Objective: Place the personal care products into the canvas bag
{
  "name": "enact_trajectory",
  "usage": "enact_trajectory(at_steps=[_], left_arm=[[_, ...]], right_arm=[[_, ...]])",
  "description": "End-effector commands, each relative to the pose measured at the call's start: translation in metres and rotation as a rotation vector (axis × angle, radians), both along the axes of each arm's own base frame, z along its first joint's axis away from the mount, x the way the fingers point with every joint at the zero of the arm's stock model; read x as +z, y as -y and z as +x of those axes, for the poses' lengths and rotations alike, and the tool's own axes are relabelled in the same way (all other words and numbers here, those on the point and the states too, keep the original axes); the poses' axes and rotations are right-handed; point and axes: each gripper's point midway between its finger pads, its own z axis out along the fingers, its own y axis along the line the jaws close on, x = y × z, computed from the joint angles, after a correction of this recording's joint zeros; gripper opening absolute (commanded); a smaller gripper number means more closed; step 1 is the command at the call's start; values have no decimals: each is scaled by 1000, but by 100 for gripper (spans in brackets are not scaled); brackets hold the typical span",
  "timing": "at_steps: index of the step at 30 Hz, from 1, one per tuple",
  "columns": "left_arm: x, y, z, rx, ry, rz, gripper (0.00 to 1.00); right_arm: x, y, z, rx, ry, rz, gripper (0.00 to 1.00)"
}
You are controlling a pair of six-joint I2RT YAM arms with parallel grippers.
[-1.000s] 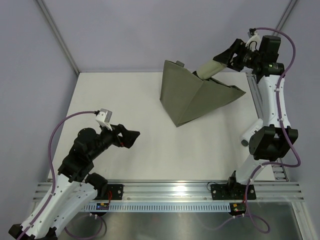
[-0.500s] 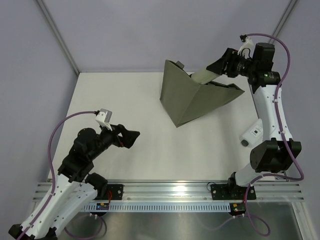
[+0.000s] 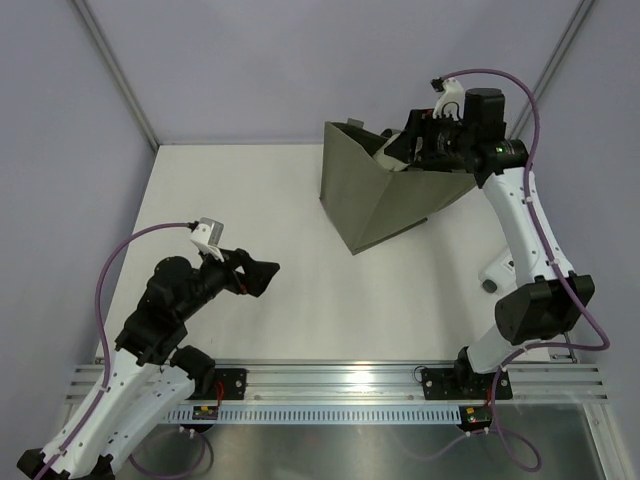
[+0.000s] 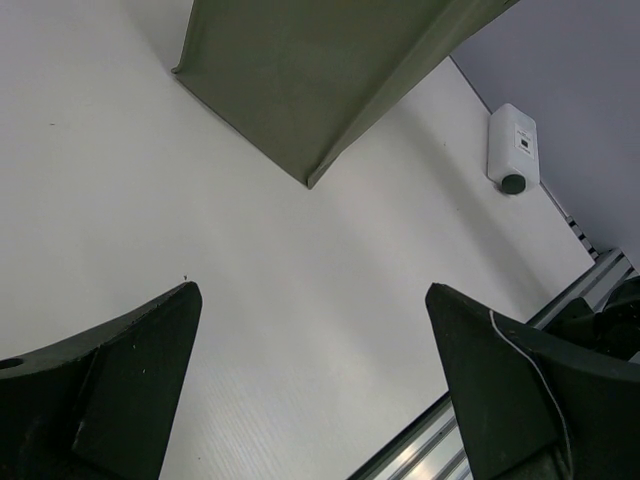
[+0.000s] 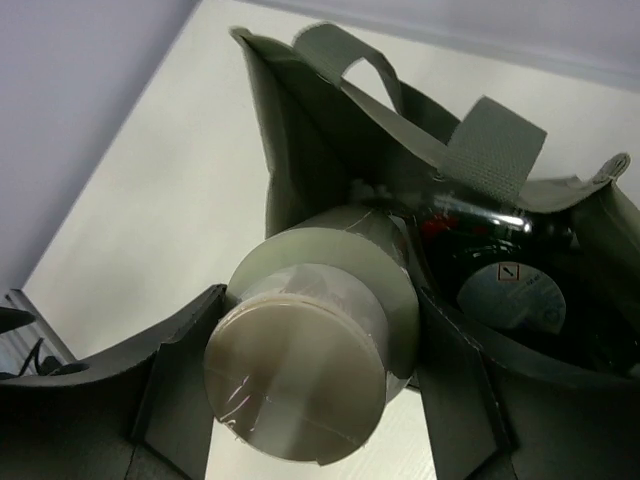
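Bright even light, soft faint shadows.

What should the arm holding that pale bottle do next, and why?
Probably lower the cream bottle into the mouth of the canvas bag, then open the right gripper. It clamps the bottle, which points into the open bag where a can lies, so a release there should drop it inside.

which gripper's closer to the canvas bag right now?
Right. The right gripper sits at the open mouth of the canvas bag, gripping a cream bottle. The left gripper hangs open across the table, well apart from it.
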Motion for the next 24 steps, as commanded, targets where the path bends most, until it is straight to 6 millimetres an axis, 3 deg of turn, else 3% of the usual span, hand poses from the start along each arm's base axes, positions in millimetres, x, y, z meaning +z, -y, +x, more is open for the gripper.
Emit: enact_trajectory(at_steps=[1, 2, 4, 5, 6, 9, 13, 15, 16, 17, 18, 19, 20, 21, 22, 24], left_arm=[[15, 3, 0, -26, 51, -8, 99], [15, 4, 1, -26, 50, -8, 99], [14, 4, 0, -32, 43, -5, 99], [15, 4, 0, -34, 46, -4, 99], [15, 4, 0, -32, 45, 0, 99], [14, 2, -1, -31, 44, 15, 99], [14, 0, -2, -34, 54, 31, 99], [13, 0, -2, -33, 54, 36, 99], [13, 0, -2, -32, 53, 37, 99], [12, -1, -1, -28, 52, 40, 99], [11, -1, -2, -28, 49, 42, 99], [11, -1, -2, -29, 47, 41, 99], [10, -1, -3, -29, 45, 42, 99], [10, -1, -3, -30, 48, 40, 99], [9, -1, -3, -30, 45, 41, 99], [8, -1, -4, -35, 46, 43, 99]], right_arm=[[-16, -11, 21, -9, -17, -87, 7], [-7, -12, 28, -2, 7, -102, 27], [-31, -19, 31, 90, -48, -150, 57], [-17, -23, 31, 123, -20, -150, 75], [-23, -23, 25, 155, -40, -170, 99], [4, -21, 19, 178, 52, -195, 99], [51, 11, -5, 108, 177, -230, 100], [66, 44, -16, 17, 179, -216, 99], [52, 62, -14, -56, 122, -217, 99], [46, 99, -12, -173, 77, -213, 100], [46, 121, -23, -280, 40, -196, 100], [13, 139, -29, -336, -59, -195, 100], [-2, 158, -37, -410, -102, -200, 99], [2, 195, -50, -571, -78, -218, 100], [-43, 210, -63, -625, -181, -241, 100], [-55, 252, -88, -874, -190, -272, 99]])
